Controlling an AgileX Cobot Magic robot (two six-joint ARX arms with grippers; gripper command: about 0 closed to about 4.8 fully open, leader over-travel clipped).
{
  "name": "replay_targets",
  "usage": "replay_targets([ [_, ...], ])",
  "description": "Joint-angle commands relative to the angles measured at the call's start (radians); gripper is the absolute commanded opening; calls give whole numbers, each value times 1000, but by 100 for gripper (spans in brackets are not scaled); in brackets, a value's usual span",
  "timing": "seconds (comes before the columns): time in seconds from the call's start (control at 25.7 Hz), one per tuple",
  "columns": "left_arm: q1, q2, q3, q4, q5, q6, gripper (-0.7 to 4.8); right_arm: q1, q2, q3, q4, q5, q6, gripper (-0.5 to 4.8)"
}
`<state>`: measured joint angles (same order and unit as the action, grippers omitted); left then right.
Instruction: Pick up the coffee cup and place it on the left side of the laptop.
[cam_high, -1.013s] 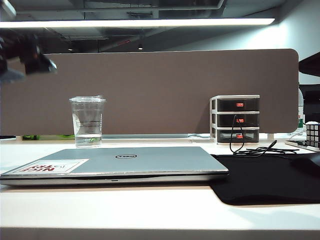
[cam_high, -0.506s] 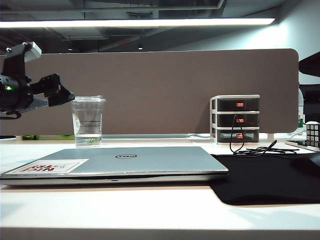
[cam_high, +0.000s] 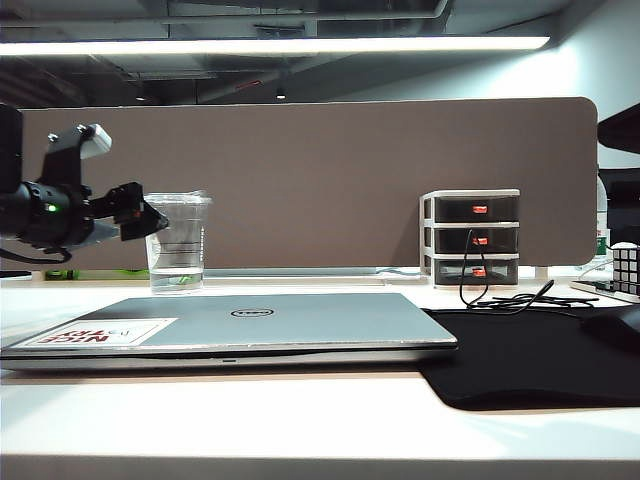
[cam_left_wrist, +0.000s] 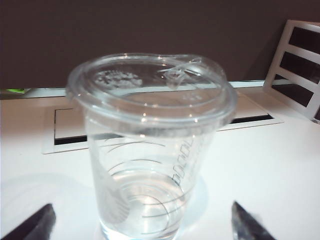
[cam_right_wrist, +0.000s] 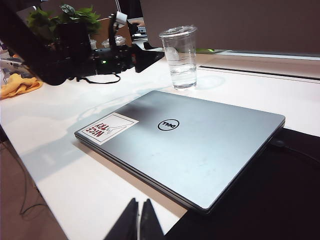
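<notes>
Behind the laptop (cam_high: 240, 325): coffee cup (cam_high: 176, 243) upright on table (cam_high: 300, 420) | left gripper (cam_high: 150, 215) spread wide beside it, not touching | right gripper (cam_right_wrist: 139, 220) pinched together near laptop's edge

The coffee cup (cam_left_wrist: 150, 150) stands on the table (cam_left_wrist: 270, 165) between the left gripper's (cam_left_wrist: 142, 225) fingers (cam_left_wrist: 35, 227) (untouched), laptop (cam_high: 240, 325) nearer the exterior camera; right gripper's (cam_right_wrist: 139, 220) fingers are short of the laptop's edge.
</notes>
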<state>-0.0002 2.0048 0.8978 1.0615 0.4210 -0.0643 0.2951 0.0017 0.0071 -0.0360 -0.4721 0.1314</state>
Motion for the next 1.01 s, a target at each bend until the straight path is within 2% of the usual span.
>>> replay_targets([
  [0.04,-7,37,45,-14,10,1,479,0,0,-6,6,1,-1,27],
  [0.31,-42,145,152,-44,6,5,479,0,0,-6,2,2,-8,27],
  [0.47,-72,189,225,-59,-59,31,479,0,0,-6,2,2,-8,27],
  [1.01,-73,222,312,-75,-108,39,479,0,0,-6,2,2,-8,27],
])
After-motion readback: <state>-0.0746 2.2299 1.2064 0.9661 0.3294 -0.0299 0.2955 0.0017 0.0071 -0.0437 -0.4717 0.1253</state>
